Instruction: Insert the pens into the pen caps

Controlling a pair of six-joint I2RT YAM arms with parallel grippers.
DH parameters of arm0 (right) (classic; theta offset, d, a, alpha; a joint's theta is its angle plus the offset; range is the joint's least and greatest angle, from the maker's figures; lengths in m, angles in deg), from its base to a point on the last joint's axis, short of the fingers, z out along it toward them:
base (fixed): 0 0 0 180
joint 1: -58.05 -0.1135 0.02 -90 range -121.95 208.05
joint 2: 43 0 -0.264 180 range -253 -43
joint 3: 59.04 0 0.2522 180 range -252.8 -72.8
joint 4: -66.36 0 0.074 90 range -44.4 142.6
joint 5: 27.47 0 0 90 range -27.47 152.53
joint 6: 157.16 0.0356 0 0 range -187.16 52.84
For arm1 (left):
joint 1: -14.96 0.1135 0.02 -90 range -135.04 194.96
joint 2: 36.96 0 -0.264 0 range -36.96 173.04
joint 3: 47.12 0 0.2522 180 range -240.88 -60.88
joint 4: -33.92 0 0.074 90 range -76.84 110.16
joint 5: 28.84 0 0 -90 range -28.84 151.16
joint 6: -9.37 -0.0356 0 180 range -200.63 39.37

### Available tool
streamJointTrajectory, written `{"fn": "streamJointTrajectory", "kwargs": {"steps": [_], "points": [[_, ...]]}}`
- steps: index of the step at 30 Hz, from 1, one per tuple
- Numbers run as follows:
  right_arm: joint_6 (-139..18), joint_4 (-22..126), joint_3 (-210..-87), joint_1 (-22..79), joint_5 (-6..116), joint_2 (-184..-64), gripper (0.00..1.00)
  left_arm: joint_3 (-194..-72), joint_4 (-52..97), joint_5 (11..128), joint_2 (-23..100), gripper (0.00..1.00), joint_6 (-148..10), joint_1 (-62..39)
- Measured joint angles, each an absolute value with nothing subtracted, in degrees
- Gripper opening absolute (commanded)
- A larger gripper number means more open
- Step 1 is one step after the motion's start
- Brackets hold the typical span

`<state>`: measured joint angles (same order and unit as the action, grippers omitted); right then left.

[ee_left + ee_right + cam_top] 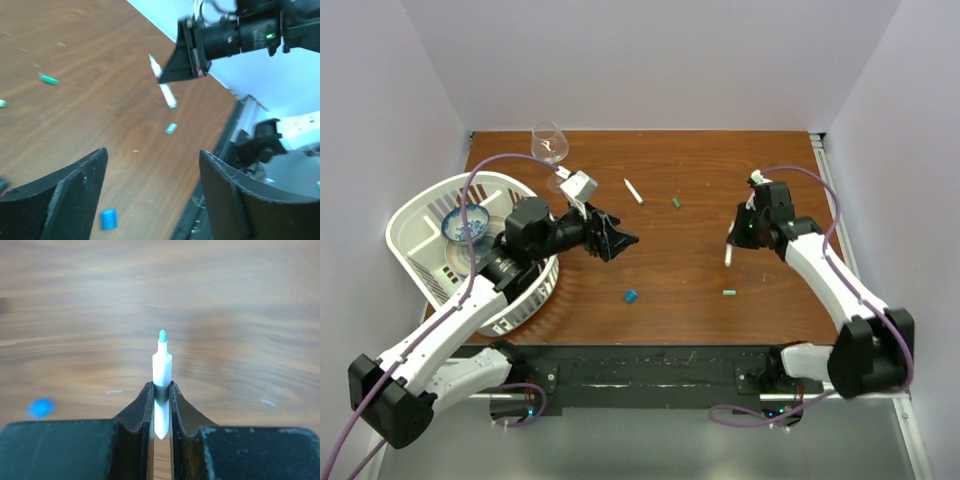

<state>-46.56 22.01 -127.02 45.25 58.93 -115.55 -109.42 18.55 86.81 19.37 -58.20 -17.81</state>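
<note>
The green-tipped pen (162,365) is pinched in your right tool (160,390), which is closed hard on the barrel with the tip pointing out ahead, apparently off the worktop (700,160). One green cap (729,293) lies just nearside of that tool, the other green cap (676,202) nearer the middle. Your left tool (152,195) stands wide apart and holds nothing. Use it to steady a cap, mouth toward the tip, then push straight along the pen's axis. The blue cap (631,296) lies close below it and a second pen (634,191) farther back. The white basket (420,215) and wine glass (550,140) sit off left, well apart from the caps.
</note>
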Motion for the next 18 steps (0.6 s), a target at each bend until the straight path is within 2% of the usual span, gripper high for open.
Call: {"fn": "streamJointTrajectory", "kwargs": {"steps": [8,18], "points": [[-31.3,36.7,-122.8,34.0,49.2,-102.9,0.0,-104.1,33.6,98.8,30.7,0.68,-46.7,-18.1],[-21.9,47.3,-121.2,28.0,46.5,-100.6,0.0,-104.7,48.7,106.4,40.4,0.59,-38.2,-20.5]]}}
